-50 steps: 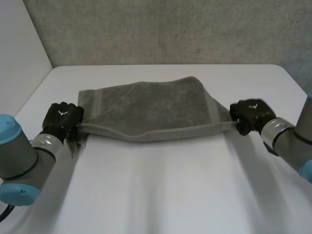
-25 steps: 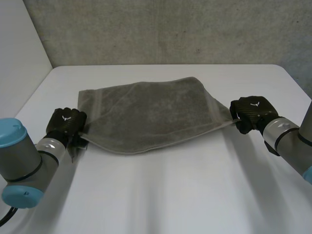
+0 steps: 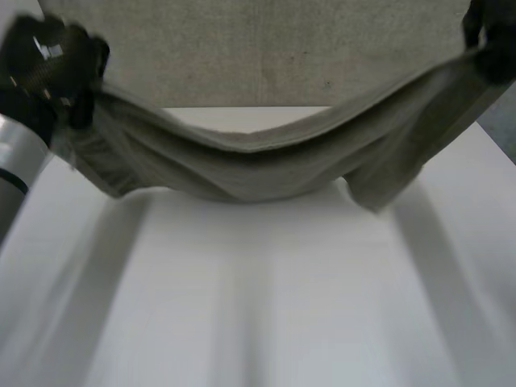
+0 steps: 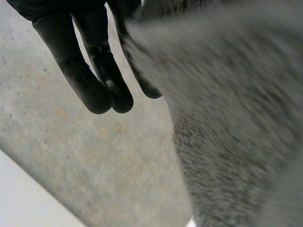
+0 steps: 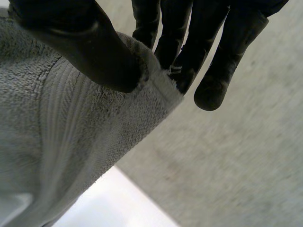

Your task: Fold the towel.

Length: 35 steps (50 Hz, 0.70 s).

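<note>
White table (image 3: 258, 306) in front, rough grey wall (image 3: 282, 48) behind it

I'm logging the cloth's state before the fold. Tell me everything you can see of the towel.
The towel is grey terry with a ribbed band near its edge. It hangs over the white table, sagging in the middle, with one end pinched by the left robot hand and the other by the right robot hand.

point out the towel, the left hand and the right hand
towel (image 3: 258, 169): head view, on its sagging middle
left hand (image 3: 48, 60): head view, on the back of the hand
right hand (image 5: 102, 56): right wrist view, on the thumb pressed onto the towel's edge
</note>
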### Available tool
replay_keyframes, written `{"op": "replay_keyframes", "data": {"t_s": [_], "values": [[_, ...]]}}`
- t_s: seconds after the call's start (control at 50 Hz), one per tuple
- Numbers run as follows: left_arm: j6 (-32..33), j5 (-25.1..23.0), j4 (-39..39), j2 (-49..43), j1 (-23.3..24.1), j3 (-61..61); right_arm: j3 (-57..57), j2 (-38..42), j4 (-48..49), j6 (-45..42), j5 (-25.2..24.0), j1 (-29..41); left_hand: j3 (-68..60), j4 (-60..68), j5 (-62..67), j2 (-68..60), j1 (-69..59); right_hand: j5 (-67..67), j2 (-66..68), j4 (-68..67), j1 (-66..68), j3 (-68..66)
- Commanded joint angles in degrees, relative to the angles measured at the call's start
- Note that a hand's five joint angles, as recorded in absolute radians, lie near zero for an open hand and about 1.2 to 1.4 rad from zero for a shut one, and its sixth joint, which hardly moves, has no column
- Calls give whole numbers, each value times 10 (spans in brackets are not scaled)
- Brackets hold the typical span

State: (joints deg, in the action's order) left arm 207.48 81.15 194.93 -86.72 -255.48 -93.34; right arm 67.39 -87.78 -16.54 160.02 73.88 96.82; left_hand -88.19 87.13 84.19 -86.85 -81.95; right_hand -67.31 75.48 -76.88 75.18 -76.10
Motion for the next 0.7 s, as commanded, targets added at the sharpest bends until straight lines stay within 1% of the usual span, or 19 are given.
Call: {"op": "replay_keyframes", "data": {"t_s": [0.02, 0.1, 0.14, 0.16, 0.2, 0.26, 0.28, 0.32, 0.36, 0.38, 0.4, 0.42, 0.44, 0.46, 0.48, 0.52, 0.54, 0.58, 0.7], "values": [[-59, 1, -186, -47, 10, 155, -119, 44, -107, -79, 5, -8, 82, -71, -142, 69, 20, -27, 45, -31, 48, -39], [-59, 1, -244, -124, 9, 210, -153, 137, -154, -172, 22, 14, 82, -71, -142, 69, 20, -27, 45, -31, 48, -39], [-54, 1, -297, -204, 10, 263, -165, 171, -162, -195, 38, 28, 82, -71, -142, 69, 20, -27, 45, -31, 48, -39], [-54, 1, -297, -204, 10, 263, -165, 171, -162, -196, 38, 28, 82, -71, -142, 69, 20, -27, 45, -31, 48, -39], [-33, 4, -347, -297, 10, 335, -203, 241, -165, -229, 90, 49, 82, -71, -142, 69, 20, -27, 45, -31, 48, -39], [10, 8, -382, -377, 9, 426, -264, 304, -159, -250, 129, 67, 82, -71, -142, 69, 20, -27, 45, -31, 48, -39], [10, 8, -382, -377, 9, 426, -264, 304, -159, -250, 130, 67, 82, -71, -142, 69, 20, -27, 45, -31, 48, -39], [33, 8, -392, -410, 9, 476, -307, 334, -141, -251, 139, 73, 82, -71, -142, 69, 20, -27, 45, -31, 48, -39], [60, 5, -390, -451, 9, 581, -398, 378, -64, -241, 151, 84, 82, -71, -142, 69, 20, -27, 45, -31, 48, -39], [60, 5, -390, -451, 9, 582, -398, 379, -63, -241, 151, 84, 82, -71, -142, 69, 20, -27, 45, -31, 48, -39], [61, 7, -378, -462, 9, 638, -429, 391, -8, -232, 159, 88, 82, -71, -142, 69, 20, -27, 45, -31, 48, -39], [54, 9, -356, -468, 9, 698, -442, 392, 54, -223, 170, 89, 82, -71, -142, 69, 20, -27, 45, -31, 48, -39], [54, 9, -356, -468, 9, 699, -442, 392, 55, -223, 170, 89, 82, -71, -142, 69, 20, -27, 45, -31, 48, -39], [37, 11, -329, -467, 11, 742, -438, 385, 120, -214, 177, 90, 82, -71, -142, 69, 20, -27, 45, -31, 48, -39], [36, 11, -329, -467, 11, 743, -438, 385, 121, -214, 177, 90, 82, -71, -142, 69, 20, -27, 45, -31, 48, -39], [-33, 13, -284, -458, 10, 798, -403, 346, 235, -210, 182, 87, 82, -71, -142, 69, 20, -27, 45, -31, 48, -39], [-33, 13, -284, -458, 10, 798, -402, 346, 236, -210, 182, 87, 82, -71, -142, 69, 20, -27, 45, -31, 48, -39], [-113, 11, -265, -435, 10, 807, -332, 283, 287, -210, 176, 86, 82, -71, -142, 69, 20, -27, 45, -31, 48, -39], [-188, 6, -272, -417, 5, 766, -244, 241, 285, -209, 149, 86, 82, -71, -142, 69, 20, -27, 45, -31, 48, -39]]}}
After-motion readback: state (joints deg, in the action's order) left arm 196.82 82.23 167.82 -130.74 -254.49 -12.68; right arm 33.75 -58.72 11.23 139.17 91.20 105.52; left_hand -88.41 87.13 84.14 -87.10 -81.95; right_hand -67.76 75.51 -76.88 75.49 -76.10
